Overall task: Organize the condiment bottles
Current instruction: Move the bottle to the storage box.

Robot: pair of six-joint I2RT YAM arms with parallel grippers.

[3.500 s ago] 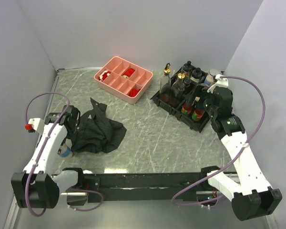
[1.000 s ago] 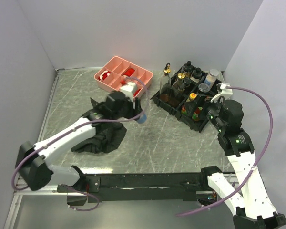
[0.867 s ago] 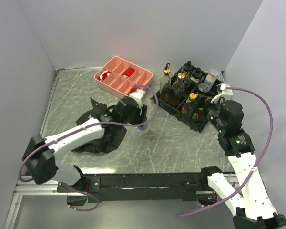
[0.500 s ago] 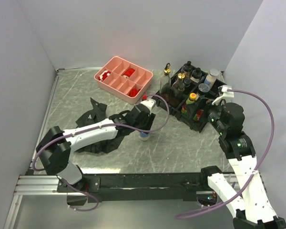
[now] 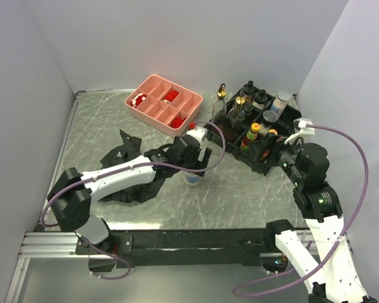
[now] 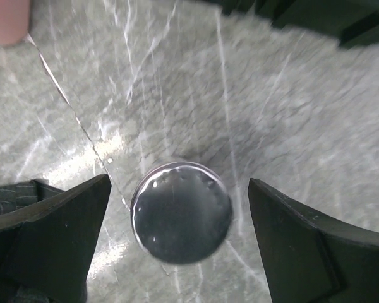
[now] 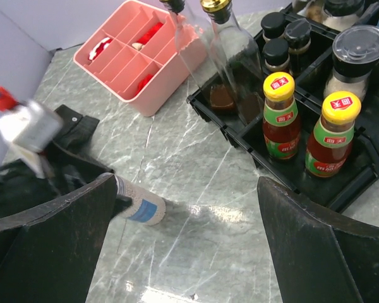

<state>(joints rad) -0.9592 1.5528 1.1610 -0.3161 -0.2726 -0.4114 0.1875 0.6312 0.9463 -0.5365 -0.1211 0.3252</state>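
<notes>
On the table (image 5: 240,196), shaker (image 6: 181,211) free between spread left claw (image 6: 179,189), right claw (image 7: 186,183) wide, empty

1. The table (image 5: 252,196) is a grey, stone-look slab crossed by thin white veins.
2. Three plain, pale walls with a faint lilac tint close it in: the back wall (image 5: 177,38), the left wall (image 5: 19,101) and the right wall (image 5: 360,69).
3. The walls meet in straight seams at the two far corners.
4. A black bar (image 5: 196,238) lies along the near edge, with a silver rail (image 5: 50,243) at its left end.
5. The light is soft and even. The slab shows a bright glare patch in the left wrist view, and shadows are dim.
</notes>
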